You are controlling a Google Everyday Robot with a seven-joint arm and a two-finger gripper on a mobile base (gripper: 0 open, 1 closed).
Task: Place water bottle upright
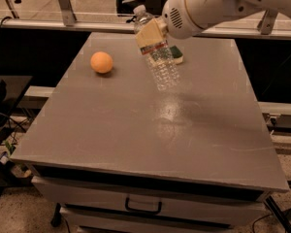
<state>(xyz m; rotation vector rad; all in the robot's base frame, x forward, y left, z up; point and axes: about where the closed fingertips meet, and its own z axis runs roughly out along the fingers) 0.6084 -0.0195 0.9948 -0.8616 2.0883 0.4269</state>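
gripper [152, 33] clamped on water bottle [164, 67] near neck | bottle tilted, cap up-left, over table [136, 130] | orange ball [102, 62] well apart at left

1. My gripper [151, 33] sits over the far middle of the tabletop [136, 130]. Its arm [208, 4] reaches in from the upper right.
2. The gripper is clamped on the bottle [164, 67] near the neck. The bottle is tilted, with its cap toward the far left and its base toward the near right. The base hangs clear of the tabletop.
3. A ball [102, 62] lies on the tabletop left of the bottle, apart from it.
4. A small item [176, 55] lies on the tabletop just behind the bottle, near the far edge.
5. A drawer [143, 206] sits below the tabletop's near edge.
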